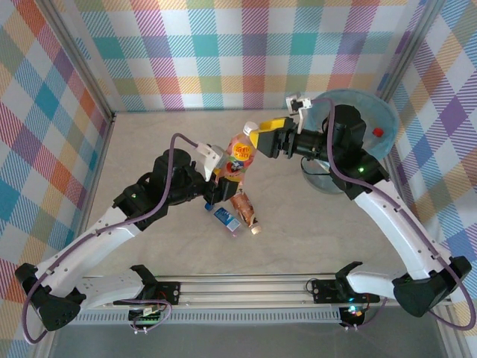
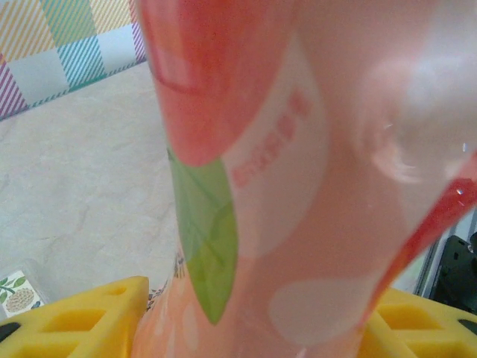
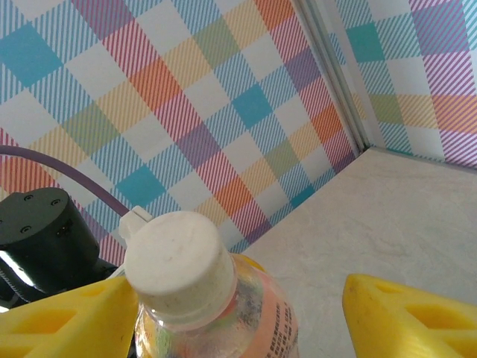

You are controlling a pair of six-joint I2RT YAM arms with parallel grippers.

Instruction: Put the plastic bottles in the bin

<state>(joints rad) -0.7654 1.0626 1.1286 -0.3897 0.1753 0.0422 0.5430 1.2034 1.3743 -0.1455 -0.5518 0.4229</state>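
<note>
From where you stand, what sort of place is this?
Probably a robot test cell: left arm and right arm bolted to an aluminium rail, a table walled by checkered panels.

The orange bottle [image 2: 313,186] was smooth, glossy plastic w/ shiny film label; its white cap [image 3: 175,261] looked matt, slightly grainy. Tabletop [image 1: 149,142] was matt, marble-look.

The top camera looks steeply down from high at the near edge, taking in the whole surface [image 1: 149,142] and its checked walls [image 1: 223,52]. The left wrist camera sits very close, looking out through the left pincer [image 2: 246,328] at the orange-labelled bottle [image 2: 313,186]. The right wrist camera tilts up through the right pincer [image 3: 238,321], near that bottle's white cap [image 3: 175,257]; all three views share the bottle.
</note>
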